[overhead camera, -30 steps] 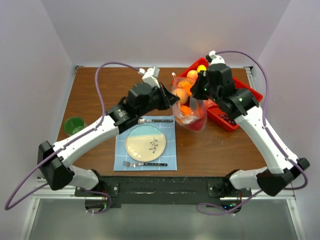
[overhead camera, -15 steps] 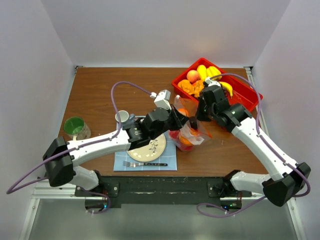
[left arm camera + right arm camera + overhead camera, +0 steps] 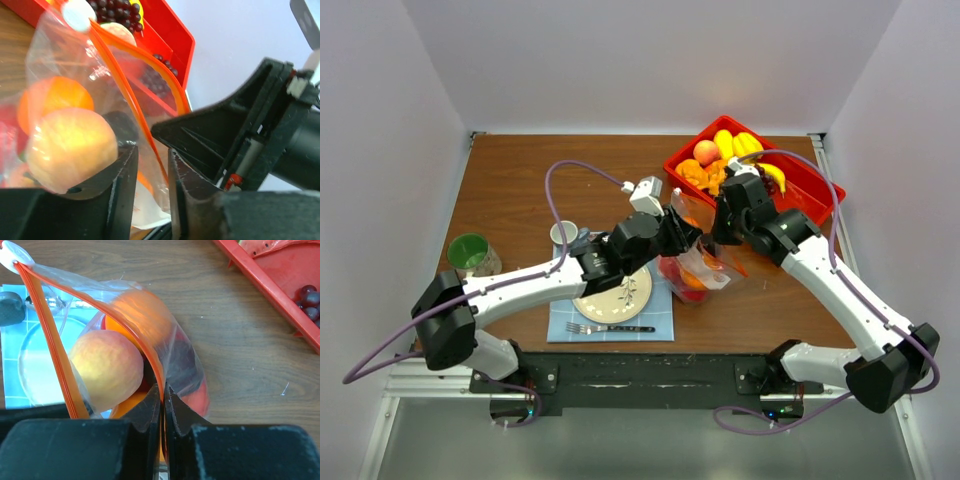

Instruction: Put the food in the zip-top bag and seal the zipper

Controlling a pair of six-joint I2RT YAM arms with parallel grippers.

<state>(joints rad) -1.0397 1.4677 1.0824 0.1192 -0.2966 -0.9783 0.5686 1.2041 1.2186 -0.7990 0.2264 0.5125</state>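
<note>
The clear zip-top bag [image 3: 698,268] stands between the plate and the red tray, mouth up and gaping. Inside it lie a peach [image 3: 105,367], an orange [image 3: 137,310] and darker fruit underneath. The orange-red zipper [image 3: 50,347] runs round the mouth in two separate strips. My right gripper [image 3: 163,390] [image 3: 720,238] is shut on the right-hand strip. At the other lip my left gripper [image 3: 152,152] [image 3: 682,232] has its fingers apart, with the zipper [image 3: 127,87] passing loosely between them. More food, bananas [image 3: 740,143] and grapes [image 3: 309,297], stays in the tray.
The red tray [image 3: 817,185] sits at the back right, just behind the bag. A plate [image 3: 610,295] lies on a blue placemat [image 3: 560,310] with a fork [image 3: 595,328]. A white cup [image 3: 564,234] and a green cup [image 3: 470,252] stand to the left.
Both arms brought the bag from the tray's edge toward me, down beside the plate. Over the last half second the right one barely shifted, while the left one moved a little.
</note>
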